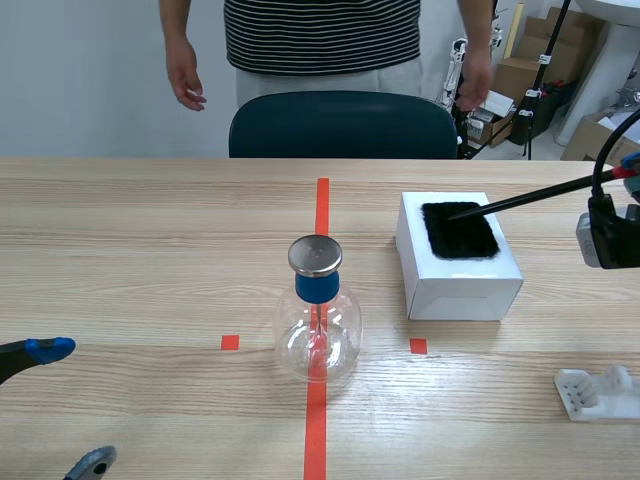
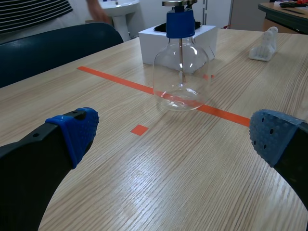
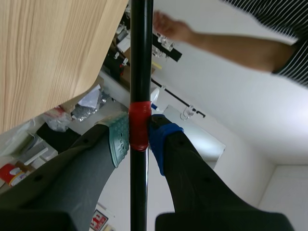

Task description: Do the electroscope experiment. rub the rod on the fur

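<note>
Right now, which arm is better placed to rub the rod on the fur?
The right. The right gripper is shut on the rod, whose tip touches the fur on the white box. The left gripper is open and empty, well to the left of the flask.

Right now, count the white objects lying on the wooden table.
2. A white cardboard box, topped with black fur that the thin black rod touches, sits right of the glass flask; a white plastic holder lies at the front right.
</note>
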Available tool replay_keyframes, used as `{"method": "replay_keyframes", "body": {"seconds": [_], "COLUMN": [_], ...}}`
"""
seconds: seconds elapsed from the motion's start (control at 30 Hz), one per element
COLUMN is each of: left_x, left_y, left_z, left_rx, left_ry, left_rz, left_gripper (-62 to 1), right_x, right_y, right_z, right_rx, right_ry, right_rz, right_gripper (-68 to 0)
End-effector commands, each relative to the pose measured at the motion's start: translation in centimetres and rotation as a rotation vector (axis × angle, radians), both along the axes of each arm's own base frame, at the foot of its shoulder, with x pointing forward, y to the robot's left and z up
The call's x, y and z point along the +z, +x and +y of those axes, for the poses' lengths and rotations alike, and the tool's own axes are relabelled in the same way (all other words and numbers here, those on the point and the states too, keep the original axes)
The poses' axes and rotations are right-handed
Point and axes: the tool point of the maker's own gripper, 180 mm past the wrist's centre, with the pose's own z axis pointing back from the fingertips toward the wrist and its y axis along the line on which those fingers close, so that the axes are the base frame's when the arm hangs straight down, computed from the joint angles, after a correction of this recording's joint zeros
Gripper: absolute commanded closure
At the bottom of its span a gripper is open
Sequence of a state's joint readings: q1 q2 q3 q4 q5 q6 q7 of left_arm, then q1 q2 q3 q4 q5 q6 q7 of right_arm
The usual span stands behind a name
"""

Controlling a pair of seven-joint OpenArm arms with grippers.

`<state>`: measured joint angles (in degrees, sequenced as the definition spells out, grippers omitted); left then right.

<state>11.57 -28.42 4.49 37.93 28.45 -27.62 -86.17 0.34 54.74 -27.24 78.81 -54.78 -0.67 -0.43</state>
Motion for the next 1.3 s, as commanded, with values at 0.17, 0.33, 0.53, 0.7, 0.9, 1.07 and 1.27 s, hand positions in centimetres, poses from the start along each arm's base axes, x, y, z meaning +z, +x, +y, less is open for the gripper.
{"method": "replay_keyframes", "body": {"seconds": [0.17, 0.33, 0.53, 0.7, 0.9, 1.07, 1.27], "left_x": [1.4, 1.4, 1.4, 1.4, 1.4, 1.4, 1.4], "left_y": [0.2, 0.2, 0.2, 0.2, 0.2, 0.2, 0.2], "left_z": [0.1, 0.1, 0.1, 0.1, 0.1, 0.1, 0.1], "left_rx": [-0.003, -0.003, -0.003, -0.003, -0.003, -0.003, -0.003], "left_ry": [-0.044, -0.044, -0.044, -0.044, -0.044, -0.044, -0.044], "left_rz": [-0.047, -0.047, -0.047, -0.047, -0.047, -0.047, -0.047], "left_gripper": [-62.3, -62.3, -62.3, -62.3, -62.3, -62.3, -62.3], "right_x": [1.6, 0.9, 0.4, 0.9, 0.9, 0.5, 1.2], "right_y": [0.8, 0.5, 0.3, 0.5, 0.5, 0.3, 0.7], "right_z": [-1.9, -2.1, 0.2, -1.4, -2.6, -0.2, -1.5], "right_rx": [-0.085, -0.086, 0.02, -0.059, -0.119, -0.005, -0.083], "right_ry": [-0.053, -0.048, 0.016, -0.018, -0.048, 0.018, 0.017], "right_rz": [-0.05, -0.015, 0.018, -0.012, -0.016, 0.013, -0.029], "right_gripper": [0.2, 0.2, 0.2, 0.2, 0.2, 0.2, 0.2]}}
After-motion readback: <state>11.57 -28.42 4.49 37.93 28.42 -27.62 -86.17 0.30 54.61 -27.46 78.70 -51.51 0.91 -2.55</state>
